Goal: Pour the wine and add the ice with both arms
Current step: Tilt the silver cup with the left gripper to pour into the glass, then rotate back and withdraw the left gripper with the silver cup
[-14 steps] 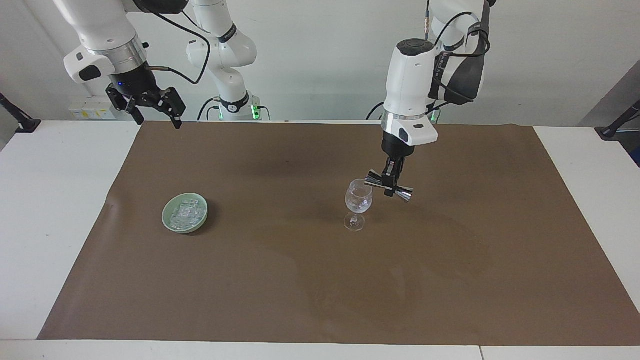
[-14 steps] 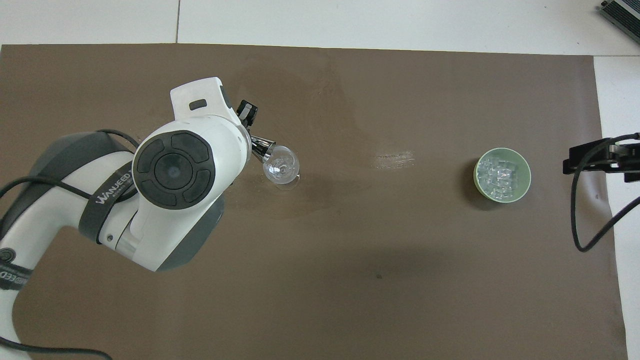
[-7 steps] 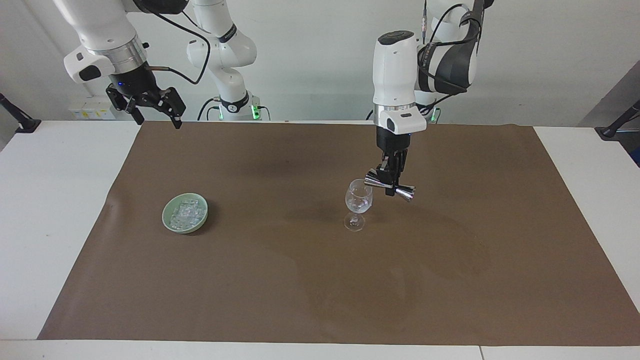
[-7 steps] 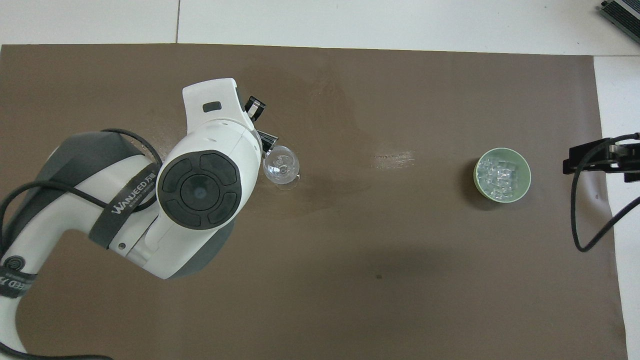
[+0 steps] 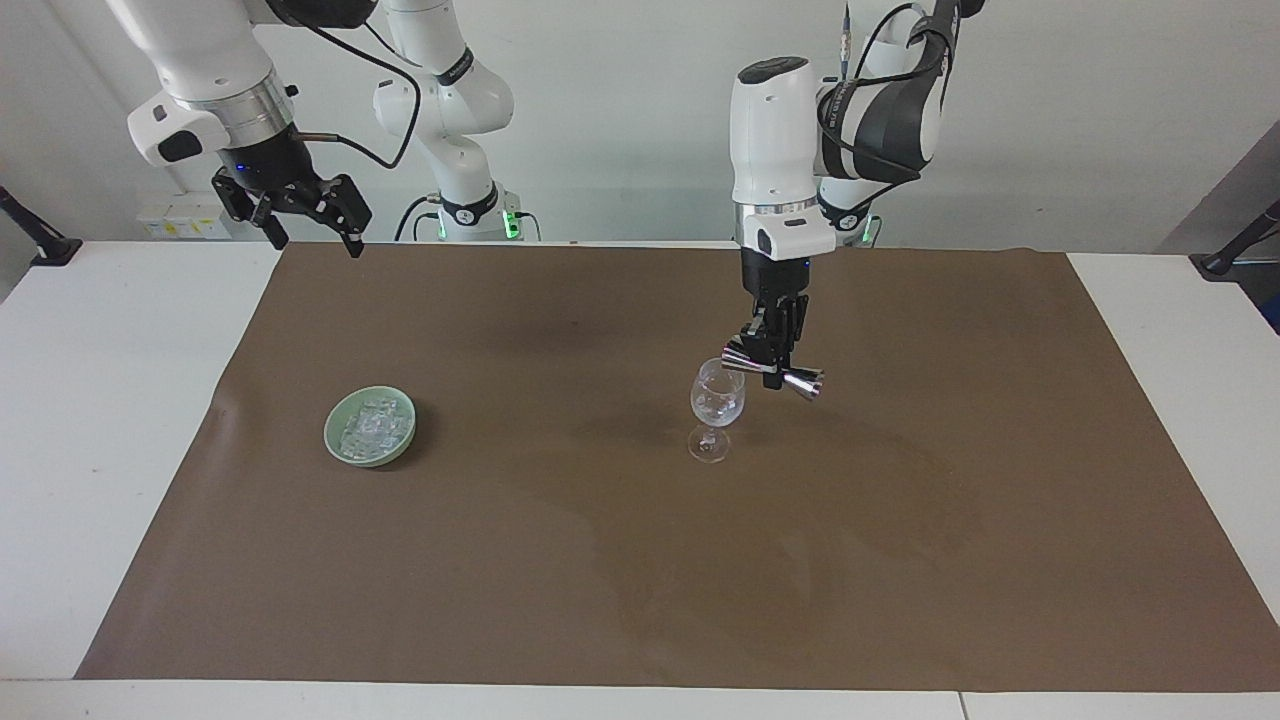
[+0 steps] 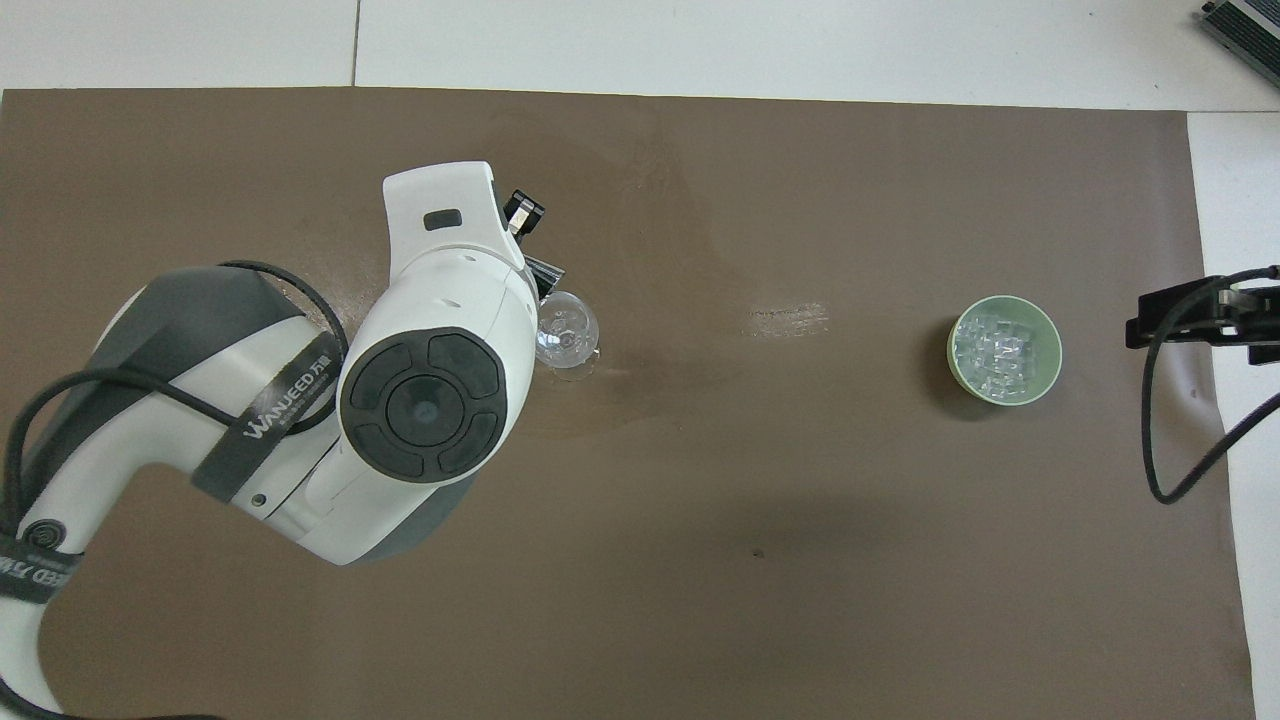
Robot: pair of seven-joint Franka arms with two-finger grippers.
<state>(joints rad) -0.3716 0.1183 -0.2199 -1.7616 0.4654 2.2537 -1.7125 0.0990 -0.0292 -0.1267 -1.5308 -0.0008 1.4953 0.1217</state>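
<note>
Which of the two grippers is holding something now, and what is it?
The left gripper, shut on a metal jigger tipped at the wine glass rim. The right gripper hangs open and empty above the table's edge, away from the bowl of ice.

- Brown mat point(image 5: 640, 560) spread flat over most of a white table point(image 5: 100, 420), with white margins bare at both ends and along the edge farthest from the robots.
- Faint pale smear point(image 6: 785, 320) on the mat, between the middle and the right arm's end.
- Small dark speck point(image 6: 757, 552) on the mat, nearer to the robots than the smear.
- Black clamp mounts point(image 5: 40, 238) fixed at the table's two corners nearest the robots, the second point(image 5: 1235, 250) at the left arm's end.
- Plain white wall point(image 5: 620, 110) as backdrop.
- Corner of a dark slatted object point(image 6: 1245, 25) at the overhead view's upper edge; too little visible to identify.
</note>
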